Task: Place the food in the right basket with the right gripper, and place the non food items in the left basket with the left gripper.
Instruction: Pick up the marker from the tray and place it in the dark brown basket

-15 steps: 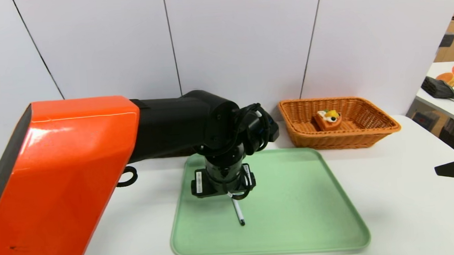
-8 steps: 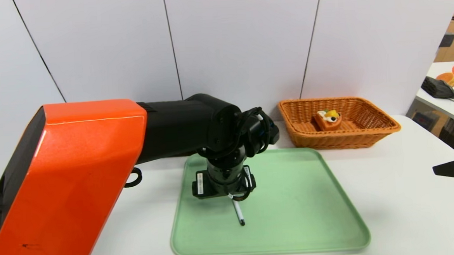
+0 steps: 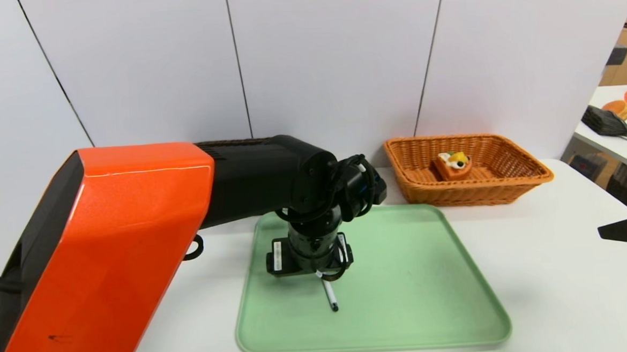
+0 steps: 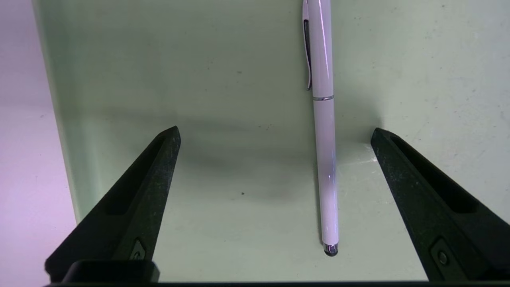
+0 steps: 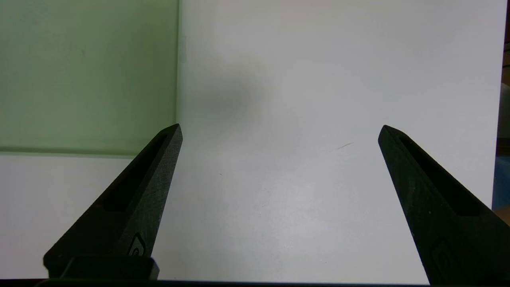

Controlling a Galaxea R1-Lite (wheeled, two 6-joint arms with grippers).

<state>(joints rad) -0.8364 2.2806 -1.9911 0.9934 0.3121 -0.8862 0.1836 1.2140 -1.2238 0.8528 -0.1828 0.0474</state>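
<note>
Left hand [image 4: 275, 135], its matte black tapered fingers spread wide and holding nothing, hangs over the smooth pale green tray [image 3: 406, 300] at the worktop's [image 3: 566, 291] middle, straddling the slim glossy white pen [image 4: 324, 139] lying flat there, nearer one finger than the other. Toward the worktop's far right corner, the orange-tan woven wicker basket [image 3: 507, 187] holds the cream-topped waffle wedge [image 3: 452, 165]. Right hand [image 5: 279, 131], equally wide open and empty, hovers above bare white worktop beside the tray's edge.
</note>
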